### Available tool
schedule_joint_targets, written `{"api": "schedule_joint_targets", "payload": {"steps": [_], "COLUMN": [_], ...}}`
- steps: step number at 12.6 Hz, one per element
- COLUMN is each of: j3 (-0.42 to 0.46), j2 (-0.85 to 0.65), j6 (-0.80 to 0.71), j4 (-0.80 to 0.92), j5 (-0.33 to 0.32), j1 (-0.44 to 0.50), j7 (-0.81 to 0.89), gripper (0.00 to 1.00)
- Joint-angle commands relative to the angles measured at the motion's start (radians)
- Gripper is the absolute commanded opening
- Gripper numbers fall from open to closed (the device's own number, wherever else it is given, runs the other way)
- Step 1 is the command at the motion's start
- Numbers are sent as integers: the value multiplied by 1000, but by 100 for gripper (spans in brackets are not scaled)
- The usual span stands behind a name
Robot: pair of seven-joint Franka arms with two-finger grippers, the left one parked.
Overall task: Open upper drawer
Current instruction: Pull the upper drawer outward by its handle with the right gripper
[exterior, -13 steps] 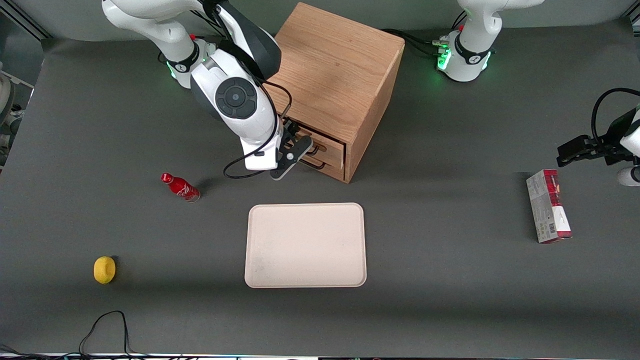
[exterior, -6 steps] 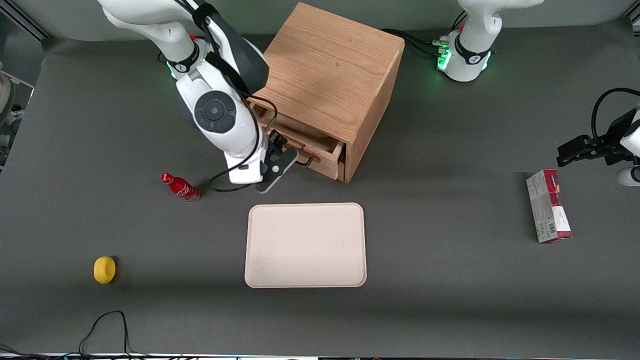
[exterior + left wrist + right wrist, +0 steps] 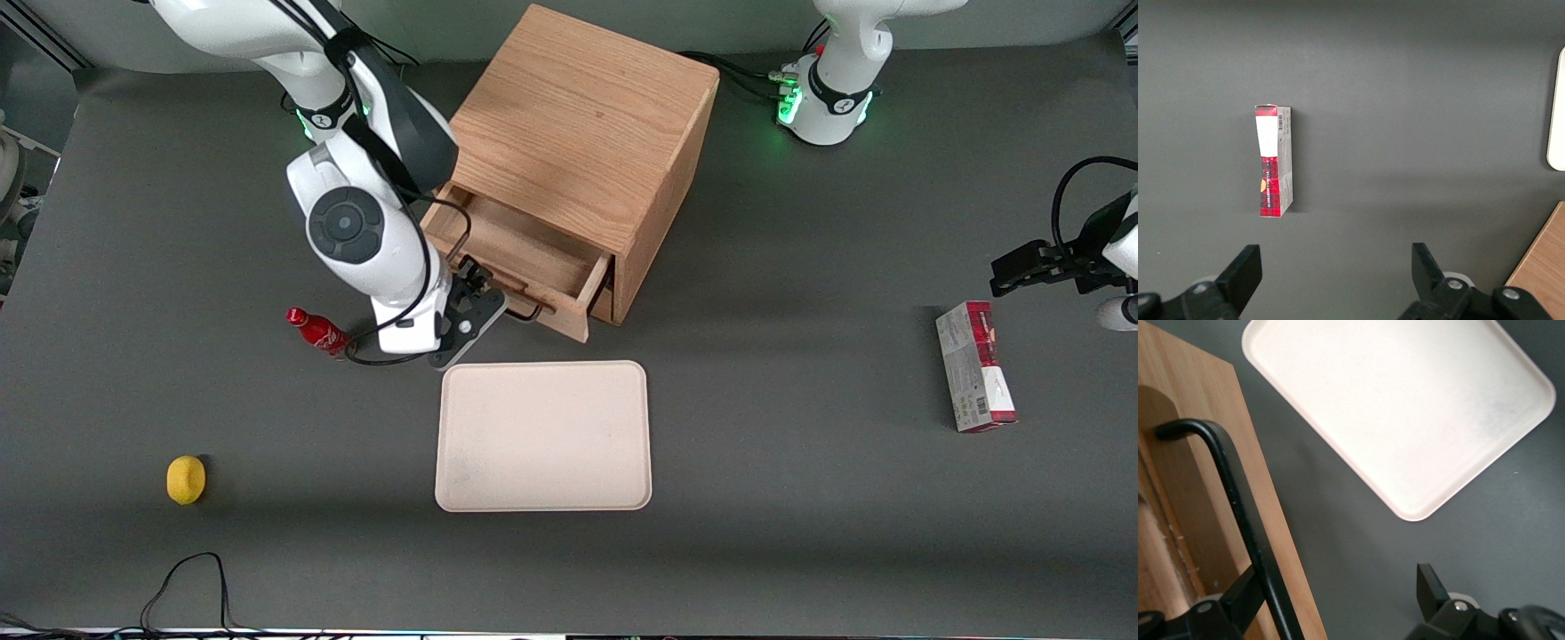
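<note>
The oak cabinet (image 3: 591, 116) stands at the back of the table. Its upper drawer (image 3: 520, 258) is pulled well out, and the shallow wooden box shows bare inside. My right gripper (image 3: 492, 300) is in front of the drawer, at its thin black wire handle (image 3: 526, 313). In the right wrist view the gripper (image 3: 1338, 581) is open, its fingers wide apart. The handle (image 3: 1238, 500) runs along the drawer front (image 3: 1205, 407) and passes just inside one finger (image 3: 1245, 590), against it. Nothing else lies between the fingers.
A cream tray (image 3: 542, 436) lies just nearer the front camera than the drawer, also shown as the tray (image 3: 1405, 407). A red bottle (image 3: 320, 332) lies beside my wrist. A yellow lemon (image 3: 186, 479) sits toward the working arm's end, a red-and-grey box (image 3: 973, 378) toward the parked arm's.
The upper drawer has slid out of the cabinet, from almost closed to well open. My gripper moved with the handle toward the front camera and the working arm's end.
</note>
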Motion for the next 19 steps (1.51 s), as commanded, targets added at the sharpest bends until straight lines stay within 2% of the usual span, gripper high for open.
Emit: {"api": "schedule_joint_targets", "payload": {"steps": [1, 5, 7, 14, 19], "j3": [-11, -57, -109, -129, -157], "j2": [60, 111, 140, 144, 82], "j6": [-6, -7, -10, -19, -170], "j4": [77, 155, 195, 218, 289], "j5": [5, 12, 17, 22, 37], "j1": [4, 3, 3, -3, -7], "j7": [-41, -90, -101, -106, -101], "gripper": [100, 100, 100, 100, 100]}}
